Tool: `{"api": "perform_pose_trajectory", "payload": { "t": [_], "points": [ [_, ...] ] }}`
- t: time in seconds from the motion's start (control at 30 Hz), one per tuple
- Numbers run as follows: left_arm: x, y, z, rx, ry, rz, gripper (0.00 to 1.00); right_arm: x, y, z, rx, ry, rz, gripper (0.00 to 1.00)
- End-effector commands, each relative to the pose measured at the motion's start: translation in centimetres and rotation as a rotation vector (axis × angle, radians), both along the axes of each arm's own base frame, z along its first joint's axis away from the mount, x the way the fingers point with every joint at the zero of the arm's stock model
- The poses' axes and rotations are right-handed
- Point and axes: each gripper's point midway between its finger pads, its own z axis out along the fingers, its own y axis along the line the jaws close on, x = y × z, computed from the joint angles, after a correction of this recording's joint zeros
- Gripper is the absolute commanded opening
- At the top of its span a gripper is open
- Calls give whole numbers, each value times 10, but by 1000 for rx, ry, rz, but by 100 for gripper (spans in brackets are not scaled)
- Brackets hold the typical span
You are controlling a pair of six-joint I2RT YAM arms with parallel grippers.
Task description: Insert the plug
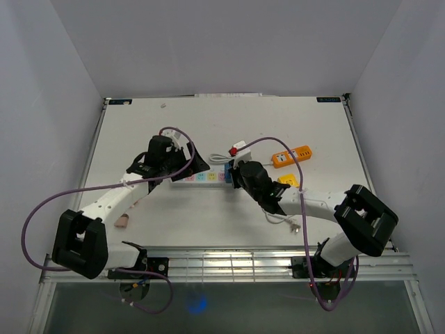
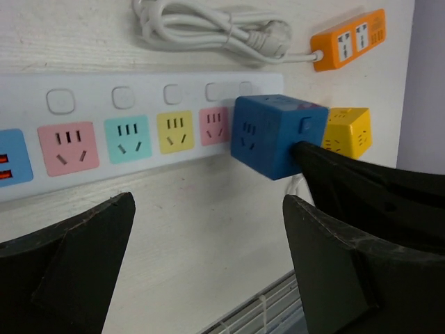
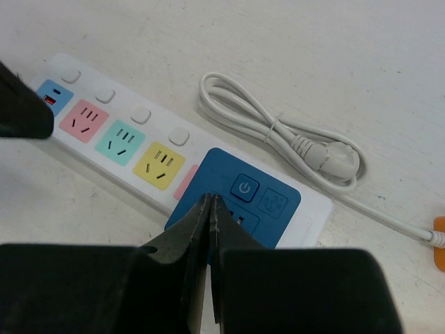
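Plain white walls (image 1: 222, 42) box in a bare white table (image 1: 208, 223), so everything on it reads cleanly. Stretched across the middle is the long white strip (image 2: 139, 97) with its row of coloured sockets (image 2: 128, 139). At the end nearest the right arm sits the blue cube (image 2: 274, 136). That's our plug, up on the strip just past the pink socket. Whether its pins are fully home, I can't tell from any of these angles.

Now the right gripper (image 3: 211, 209): fingers pinched flat together with nothing between them, tips planted on the cube's top face just below its button (image 3: 245, 186). My read is that it's working as a pusher, since a closed tip gives one firm point to press the cube down into the strip.

The left gripper (image 2: 208, 209) has its jaws spread wide and empty. It hovers by the strip's left half, the sockets right in front of it. That's too high for bracing the strip against the push, and it isn't touching it.

Smaller items sit out of the way. The orange strip (image 2: 348, 38) and a coiled white cable (image 2: 208, 28) lie beyond the strip, and a yellow cube (image 2: 345, 131) waits well off to the right of the blue one.
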Motion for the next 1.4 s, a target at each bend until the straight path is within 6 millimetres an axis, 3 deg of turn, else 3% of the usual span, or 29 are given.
{"api": "perform_pose_trajectory", "payload": {
  "t": [0.0, 0.2, 0.37, 0.47, 0.6, 0.73, 0.87, 0.93, 1.0, 1.03, 1.1, 1.23, 1.37],
  "points": [
    [17, -9, 23, -103, -153, 16, 98, -2, -16, -24, -12, 103, 1, 8],
    [25, -2, -14, -75, -143, 70, 98, 2, -19, -28, 29, 147, 10, 8],
    [43, 0, -25, -75, -150, 108, 98, 2, -19, -30, 47, 167, 22, 8],
    [59, -4, -15, -100, -187, 104, 98, 2, -20, -30, 53, 171, 25, 8],
    [83, -6, -25, -91, -183, 118, 98, 3, -20, -31, 59, 178, 27, 8],
    [106, -14, -12, -115, -252, 101, 98, 4, -21, -32, 61, 184, 25, 8],
    [115, -23, -4, -139, -269, 70, 98, 6, -23, -34, 68, 197, 19, 8],
    [117, -24, -5, -146, -274, 76, 98, 8, -24, -37, 72, 208, 17, 8],
    [112, -25, -24, -156, -232, 75, 98, 9, -23, -38, 76, 219, 23, 8],
    [112, -28, -22, -190, -261, 70, 98, 11, -24, -39, 79, 224, 21, 8],
    [101, -31, -47, -249, -188, 89, 98, 10, -22, -42, 82, 238, 32, 8],
    [98, -45, -59, -289, -143, 27, 98, 11, -18, -44, 93, 257, 41, 8],
    [89, -37, -68, -233, -140, 42, 98, 13, -19, -47, 94, 270, 39, 8]
  ]
}}
